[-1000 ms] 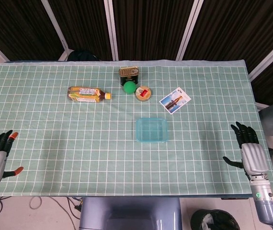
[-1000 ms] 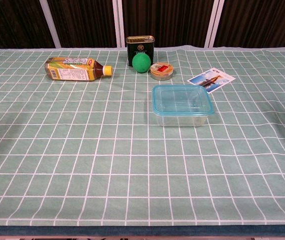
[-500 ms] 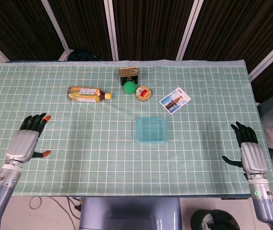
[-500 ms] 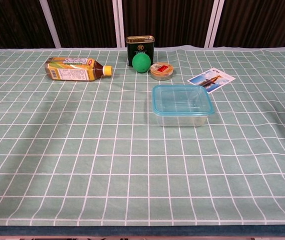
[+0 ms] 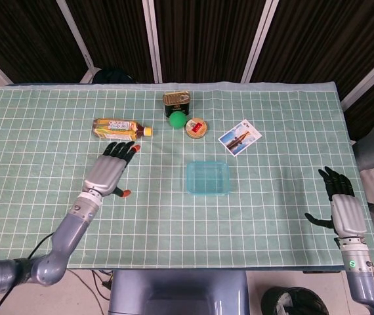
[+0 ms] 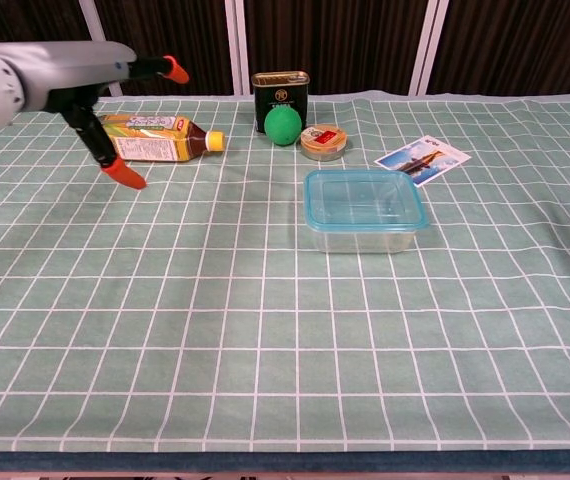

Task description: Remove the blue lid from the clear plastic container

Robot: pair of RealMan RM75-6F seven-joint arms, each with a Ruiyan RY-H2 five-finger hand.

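The clear plastic container point(image 6: 365, 224) stands near the table's middle with its blue lid point(image 5: 207, 177) point(image 6: 363, 198) seated on top. My left hand point(image 5: 110, 171) point(image 6: 75, 78) hovers over the cloth well to the left of the container, fingers spread, holding nothing. It lies just below the tea bottle in the head view. My right hand point(image 5: 343, 207) rests at the table's right edge, fingers apart and empty, far from the container. The chest view does not show it.
A tea bottle point(image 5: 121, 128) lies on its side at the back left. Behind the container stand a dark tin point(image 5: 176, 102), a green ball point(image 5: 176, 119) and a small round tin point(image 5: 197, 126). A photo card point(image 5: 240, 137) lies at the back right.
My left hand has swept from the table's left edge inward and forward, now near the tea bottle. The right hand has barely moved. The container is unchanged.
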